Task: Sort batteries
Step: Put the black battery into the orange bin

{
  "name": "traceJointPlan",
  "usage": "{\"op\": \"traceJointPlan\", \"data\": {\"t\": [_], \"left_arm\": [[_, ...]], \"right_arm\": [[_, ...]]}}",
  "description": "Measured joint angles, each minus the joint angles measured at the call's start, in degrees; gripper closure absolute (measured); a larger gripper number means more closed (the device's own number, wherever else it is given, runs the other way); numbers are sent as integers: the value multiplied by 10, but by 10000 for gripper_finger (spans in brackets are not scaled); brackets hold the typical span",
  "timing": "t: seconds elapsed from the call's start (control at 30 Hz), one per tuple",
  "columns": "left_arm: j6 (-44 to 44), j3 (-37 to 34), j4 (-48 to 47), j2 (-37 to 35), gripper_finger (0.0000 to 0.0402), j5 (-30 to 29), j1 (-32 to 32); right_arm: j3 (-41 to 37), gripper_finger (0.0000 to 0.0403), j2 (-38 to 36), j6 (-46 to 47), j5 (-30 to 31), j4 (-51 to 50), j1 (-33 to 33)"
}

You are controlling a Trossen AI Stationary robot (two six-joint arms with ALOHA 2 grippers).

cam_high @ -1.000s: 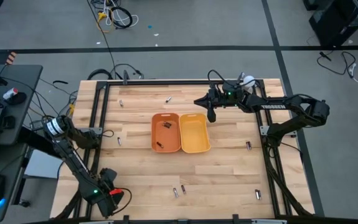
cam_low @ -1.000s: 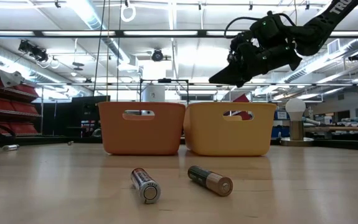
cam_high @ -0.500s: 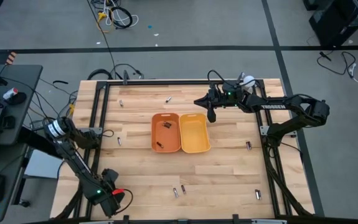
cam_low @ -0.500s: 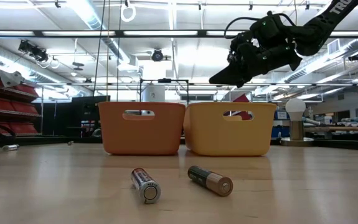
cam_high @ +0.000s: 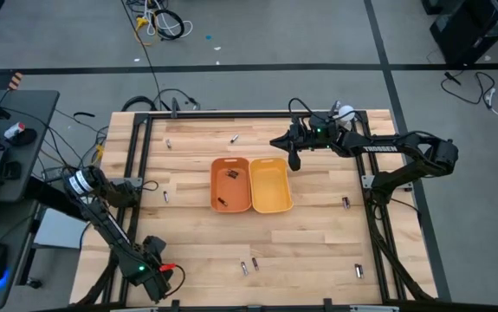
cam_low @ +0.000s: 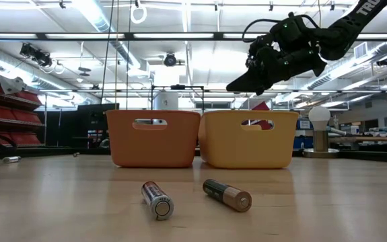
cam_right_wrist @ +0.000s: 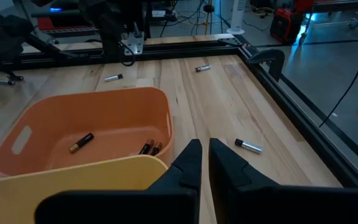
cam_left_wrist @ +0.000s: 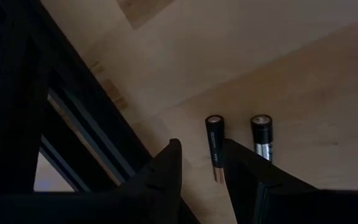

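Small cylindrical batteries lie scattered on the wooden table, among them a pair (cam_high: 249, 265) near the front edge, which also shows close up in the low view (cam_low: 157, 200). An orange tray (cam_high: 230, 184) holds a few batteries (cam_right_wrist: 80, 142), and a yellow tray (cam_high: 271, 184) stands against its right side. My left gripper (cam_high: 160, 274) hovers open over the near left corner. Its fingers (cam_left_wrist: 172, 163) point toward the battery pair (cam_left_wrist: 215, 149) farther off and touch nothing. My right gripper (cam_high: 294, 162) hangs shut above the yellow tray's far rim (cam_right_wrist: 104, 167), with nothing seen between its fingers.
Black frame rails (cam_high: 136, 173) border the table, and one runs close beside my left gripper (cam_left_wrist: 85, 143). A metal cup with a white ball (cam_high: 344, 111) stands at the far right. Loose batteries lie at the far left (cam_high: 168, 145), far middle (cam_high: 235, 138) and right (cam_high: 346, 203).
My left gripper has edged toward the table's near edge, sunk slightly and turned a little. Its fingers keep the same gap. My right gripper has kept still, and no battery has moved.
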Motion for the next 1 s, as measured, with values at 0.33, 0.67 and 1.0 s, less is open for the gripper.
{"op": "traceJointPlan", "data": {"t": [0.33,0.67,1.0], "left_arm": [[9,1,9,-1,291,-14,-8],[9,1,10,0,279,-33,-9],[-5,0,3,0,266,-32,-9]], "right_arm": [[0,384,0,-9,0,-1,0],[0,384,0,-9,0,-1,0],[0,384,0,-9,0,-3,0]]}}
